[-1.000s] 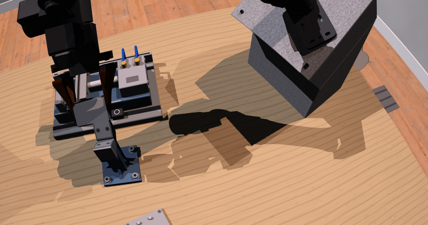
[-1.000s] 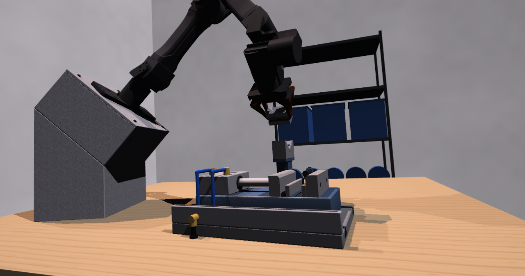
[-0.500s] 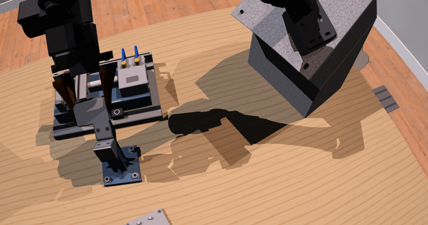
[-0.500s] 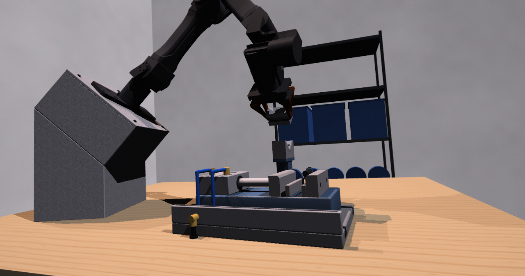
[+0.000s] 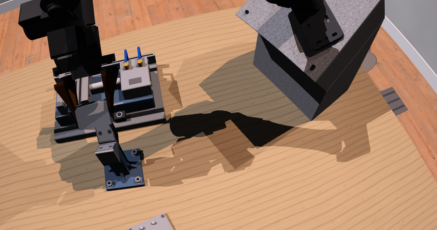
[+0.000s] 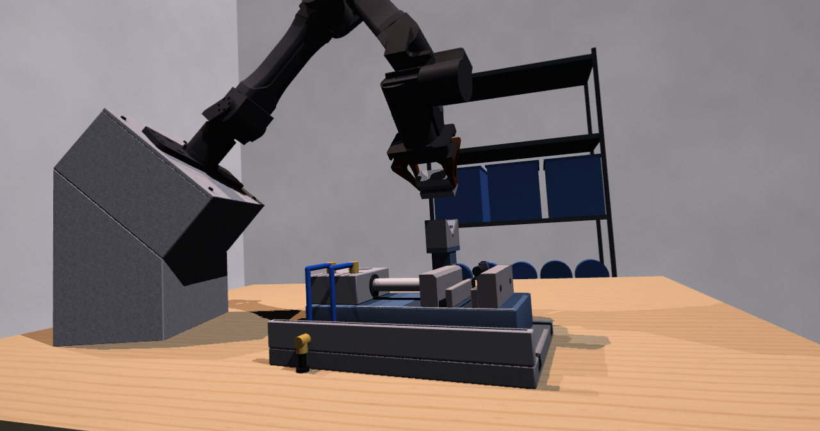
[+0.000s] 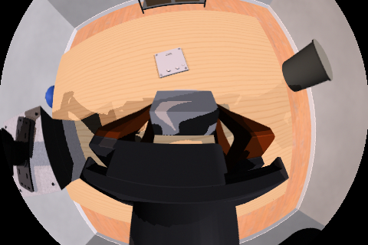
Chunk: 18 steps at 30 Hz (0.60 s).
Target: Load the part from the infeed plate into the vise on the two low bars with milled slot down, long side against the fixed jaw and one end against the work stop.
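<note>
My gripper (image 5: 93, 115) (image 6: 437, 184) (image 7: 184, 107) is shut on the grey block, the part (image 5: 91, 112) (image 6: 437, 189) (image 7: 184, 103), with one finger on each side. It holds the part high above the vise and the V-block (image 5: 105, 134) (image 6: 440, 235). A narrow step shows low on the part in the exterior view; where the milled slot faces is unclear. The vise is open: moving jaw (image 6: 438, 285) on the rod, fixed jaw (image 6: 495, 286) opposite, low bars (image 6: 459, 292) between them. The work stop (image 6: 476, 269) is small and dark beside the fixed jaw. The infeed plate (image 5: 158, 224) (image 7: 171, 62) bears only pins.
The air cylinder (image 5: 136, 80) (image 6: 350, 286) has upright blue hoses (image 6: 331, 296). The V-block stands on a blue bolted base (image 5: 123, 179) close to the vise. The arm's grey pedestal (image 5: 287, 78) (image 6: 109, 244) stands on the cylinder's side. A dark bin (image 7: 307, 66) is beyond the table edge.
</note>
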{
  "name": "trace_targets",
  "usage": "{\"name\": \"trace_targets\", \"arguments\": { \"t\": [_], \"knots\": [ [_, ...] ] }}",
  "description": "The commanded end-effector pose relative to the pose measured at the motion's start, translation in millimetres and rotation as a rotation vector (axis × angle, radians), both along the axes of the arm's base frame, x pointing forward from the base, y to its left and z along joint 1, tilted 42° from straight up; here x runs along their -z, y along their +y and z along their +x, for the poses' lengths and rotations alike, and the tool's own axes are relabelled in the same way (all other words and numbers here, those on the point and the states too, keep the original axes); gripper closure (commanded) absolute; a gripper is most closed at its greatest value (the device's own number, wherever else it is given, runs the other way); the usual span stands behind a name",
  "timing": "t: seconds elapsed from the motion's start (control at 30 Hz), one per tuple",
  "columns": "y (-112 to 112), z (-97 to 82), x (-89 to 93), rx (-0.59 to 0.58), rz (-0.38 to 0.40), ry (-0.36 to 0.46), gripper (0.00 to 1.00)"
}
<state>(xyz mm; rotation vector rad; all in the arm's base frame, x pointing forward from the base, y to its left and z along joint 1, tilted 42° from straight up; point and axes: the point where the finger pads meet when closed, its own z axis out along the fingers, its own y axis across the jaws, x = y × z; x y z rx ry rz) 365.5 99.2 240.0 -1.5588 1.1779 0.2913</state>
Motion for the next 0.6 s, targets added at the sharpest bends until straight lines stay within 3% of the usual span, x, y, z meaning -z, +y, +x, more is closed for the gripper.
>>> {"name": "trace_targets", "arguments": {
  "t": [0.0,0.17,0.23,0.4,0.57],
  "knots": [
    [6,-4.0,-5.3,-0.024,0.039,-0.009,1.00],
    [4,-1.2,-7.4,-0.018,0.037,-0.021,1.00],
    [7,-0.9,2.2,-0.024,0.042,0.004,1.00],
    [6,4.0,-4.1,-0.019,0.037,-0.025,1.00],
    [9,5.3,7.7,-0.023,0.041,0.000,1.00]
  ]
}}
